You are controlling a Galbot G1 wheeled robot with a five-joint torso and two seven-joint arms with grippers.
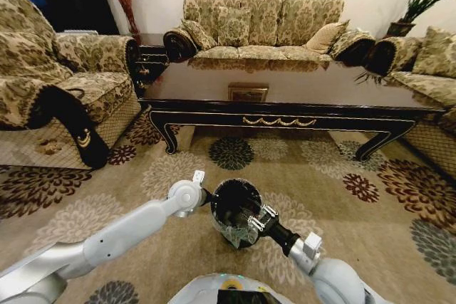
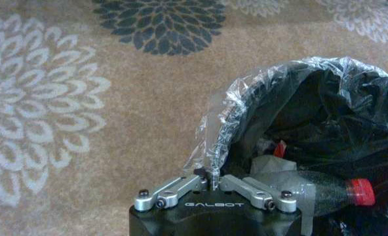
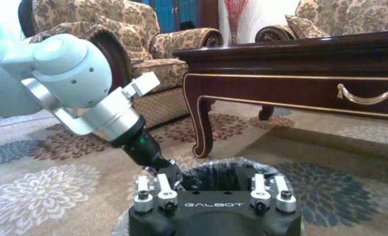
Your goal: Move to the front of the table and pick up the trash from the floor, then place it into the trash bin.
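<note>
I see the table [image 1: 285, 87] in dark wood polished to a gloss that mirrors the sofa [image 1: 263, 23] behind it, with gilt swag ornament along its apron. The sofa and armchair [image 1: 50, 69] wear woven patterned cloth with dark glossy wood arm ends. The floor [image 1: 399, 233] is matt carpet, short-piled. The trash bin [image 2: 351, 123] is black, lined with a thin, crinkled, shiny clear plastic bag whose edge is pinched in my left gripper [image 2: 213, 182]. Inside lies a clear plastic bottle [image 2: 312, 191] with a smooth red cap. Both grippers have brushed-metal finger links on matt black plastic housings; my right gripper [image 3: 213, 184] is spread. The arms are smooth pale plastic.
</note>
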